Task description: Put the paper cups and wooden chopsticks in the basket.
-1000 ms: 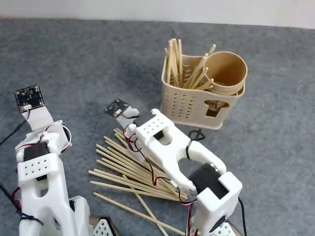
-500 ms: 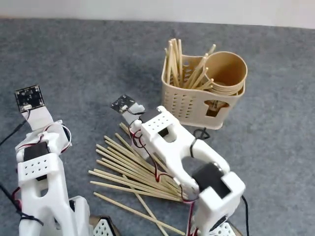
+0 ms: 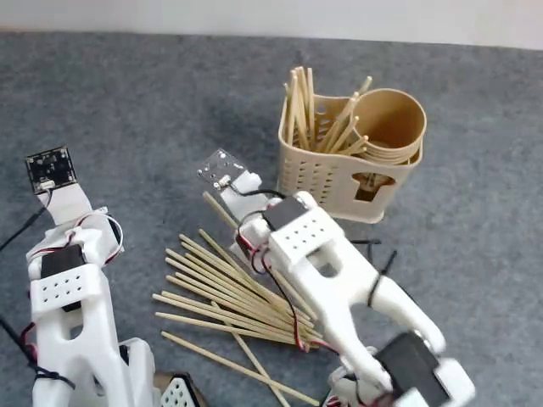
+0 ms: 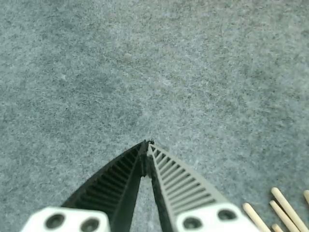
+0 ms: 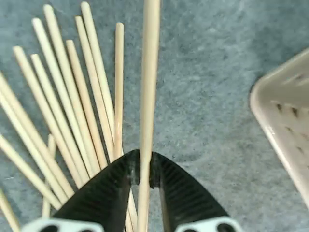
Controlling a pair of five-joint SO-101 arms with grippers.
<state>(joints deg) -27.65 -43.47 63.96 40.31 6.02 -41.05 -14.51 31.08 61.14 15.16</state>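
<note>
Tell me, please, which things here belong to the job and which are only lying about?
For the job: basket; paper cups stacked inside it; chopsticks standing in it; loose chopsticks on the grey mat; one chopstick gripped in the right hand.

Not for the job: the grey mat itself; left hand, shut and empty above bare mat.
</note>
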